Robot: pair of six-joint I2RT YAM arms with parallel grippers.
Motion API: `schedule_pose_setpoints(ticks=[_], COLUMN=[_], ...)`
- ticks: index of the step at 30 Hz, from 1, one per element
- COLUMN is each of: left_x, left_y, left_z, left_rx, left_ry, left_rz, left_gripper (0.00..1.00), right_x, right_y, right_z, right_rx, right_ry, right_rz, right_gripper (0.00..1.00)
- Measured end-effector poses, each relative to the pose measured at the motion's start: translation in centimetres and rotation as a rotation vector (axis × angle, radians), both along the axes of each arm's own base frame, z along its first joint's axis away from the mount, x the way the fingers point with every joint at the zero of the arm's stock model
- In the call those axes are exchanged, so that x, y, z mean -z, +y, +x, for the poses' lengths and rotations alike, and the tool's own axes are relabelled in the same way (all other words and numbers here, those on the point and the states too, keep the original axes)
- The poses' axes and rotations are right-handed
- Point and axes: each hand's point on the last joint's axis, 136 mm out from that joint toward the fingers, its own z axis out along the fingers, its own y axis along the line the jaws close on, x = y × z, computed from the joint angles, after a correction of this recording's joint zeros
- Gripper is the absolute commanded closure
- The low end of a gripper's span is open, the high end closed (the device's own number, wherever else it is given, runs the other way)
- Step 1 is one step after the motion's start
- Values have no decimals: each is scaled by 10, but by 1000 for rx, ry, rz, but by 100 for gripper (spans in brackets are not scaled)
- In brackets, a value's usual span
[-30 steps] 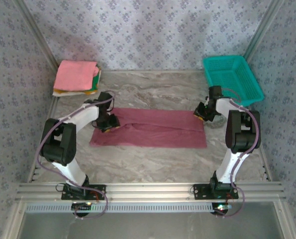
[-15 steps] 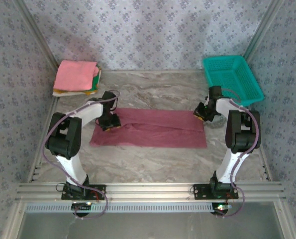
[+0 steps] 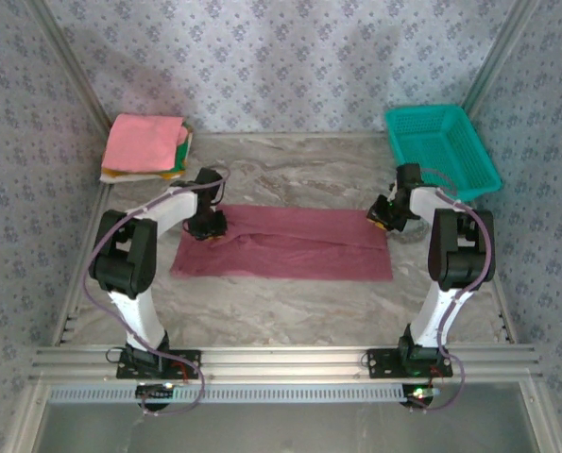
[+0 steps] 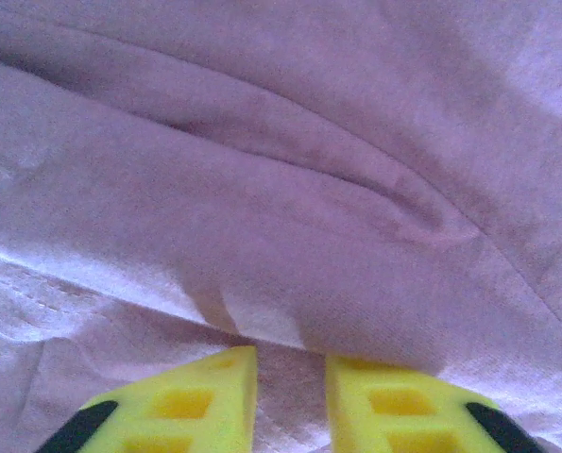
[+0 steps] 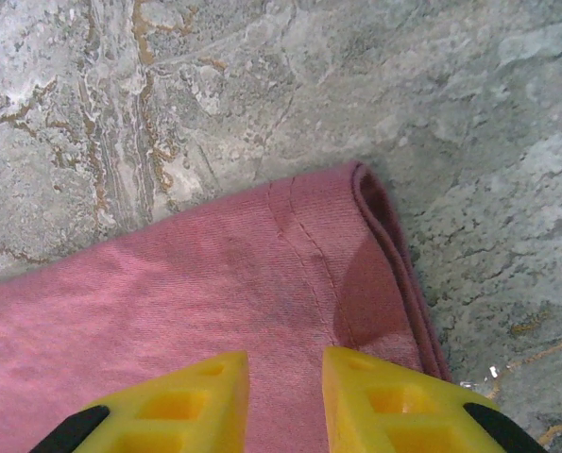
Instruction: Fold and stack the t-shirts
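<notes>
Your left gripper (image 4: 290, 370) and right gripper (image 5: 285, 379) are both partly open at the maroon shirt (image 3: 290, 247), near its far-left and far-right corners.

Soft, even light, with faint shadows on the surface (image 3: 290, 302) beside both jaws. Ahead of the left jaws the maroon shirt (image 4: 281, 189) looks washed-out and blurred; ahead of the right jaws its seam stays sharp, the folded edge lightly shadowed.

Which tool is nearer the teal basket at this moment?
Right. The right tool sits at the maroon shirt's right end, just on the near side of the basket; the left tool is at the shirt's left end, much farther away.
</notes>
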Motion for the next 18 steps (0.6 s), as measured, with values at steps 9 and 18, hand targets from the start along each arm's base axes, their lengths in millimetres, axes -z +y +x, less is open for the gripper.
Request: schedule_pose_setpoints(ticks=[9, 18], left_x=[1, 1], left_y=[-1, 0], left_z=[-9, -5], left_rx=[100, 177], left_ry=[-2, -16], left_rz=[129, 236], left_gripper=[54, 54], right_x=[-1, -1], right_y=[2, 2], right_z=[0, 0], right_rx=[-4, -4], right_ry=[0, 0], right_rz=[10, 11], right_gripper=[71, 71])
